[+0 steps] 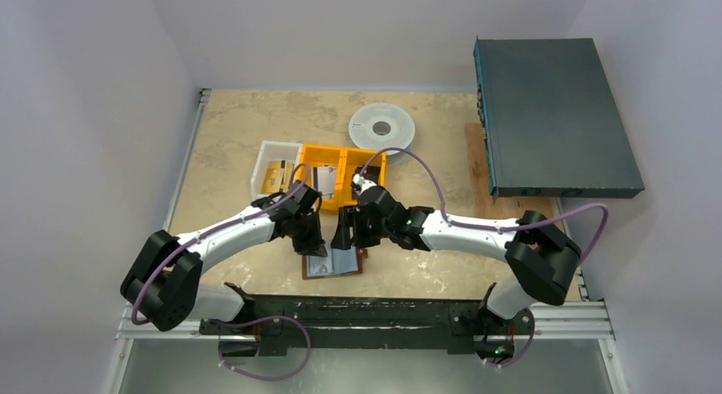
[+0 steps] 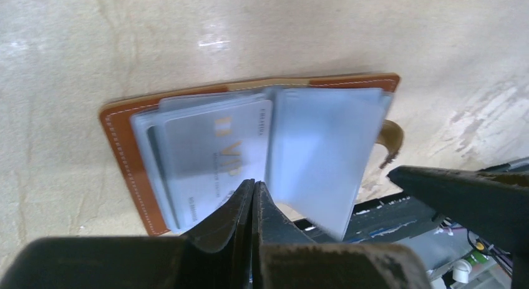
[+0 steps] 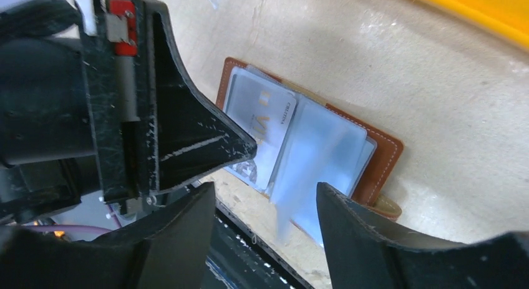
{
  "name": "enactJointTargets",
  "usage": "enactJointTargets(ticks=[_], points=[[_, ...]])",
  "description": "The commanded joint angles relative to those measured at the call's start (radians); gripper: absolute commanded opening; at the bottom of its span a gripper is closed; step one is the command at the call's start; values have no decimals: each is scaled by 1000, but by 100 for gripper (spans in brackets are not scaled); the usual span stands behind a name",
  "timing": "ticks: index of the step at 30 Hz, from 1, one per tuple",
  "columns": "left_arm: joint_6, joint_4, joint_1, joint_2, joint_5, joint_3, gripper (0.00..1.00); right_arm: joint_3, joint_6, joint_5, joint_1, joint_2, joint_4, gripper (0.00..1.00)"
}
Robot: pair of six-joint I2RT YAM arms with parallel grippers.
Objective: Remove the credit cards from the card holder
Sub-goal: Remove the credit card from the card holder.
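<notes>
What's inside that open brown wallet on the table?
Inside the wallet, a silvery card with gold lettering shows, with more cards edging out behind it. Beside it a pale sleeve stands lifted. The shut left gripper covers the card's lower edge.

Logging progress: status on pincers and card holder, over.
Left pincer shut, tips at card holder. Right pincer open around raised sleeve. Credit cards not yet out. Nothing blocking.

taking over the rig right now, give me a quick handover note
Left gripper: shut, tips on the left page of the open brown leather card holder, at the near edge of the table.
Right gripper: open, straddling a raised pale plastic sleeve, gripping nothing.
Done: holder opened.
Left: silvery credit cards sit in their sleeves; none visibly pulled.
</notes>
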Motion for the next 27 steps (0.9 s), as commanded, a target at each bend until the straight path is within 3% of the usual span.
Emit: enactJointTargets(ticks=[1, 3, 6, 11, 18, 22, 27], points=[[-24, 54, -25, -11, 50, 48, 1, 7, 14, 108, -11, -89, -71, 65], [-37, 78, -37, 6, 72, 58, 2, -6, 22, 143, -17, -121, -84, 74], [-57, 118, -49, 45, 106, 68, 2, -25, 30, 165, -23, -165, -95, 97], [-72, 100, -58, 53, 63, 81, 3, -22, 17, 122, -25, -156, -107, 99], [-61, -50, -23, -58, -108, 56, 15, -44, 30, 39, -24, -133, -28, 99], [-40, -65, 54, -125, -105, -6, 15, -44, 61, -21, -23, -93, 39, 89], [-10, -75, 138, -186, -80, -56, 14, -15, 97, -122, -22, 10, 141, 61]])
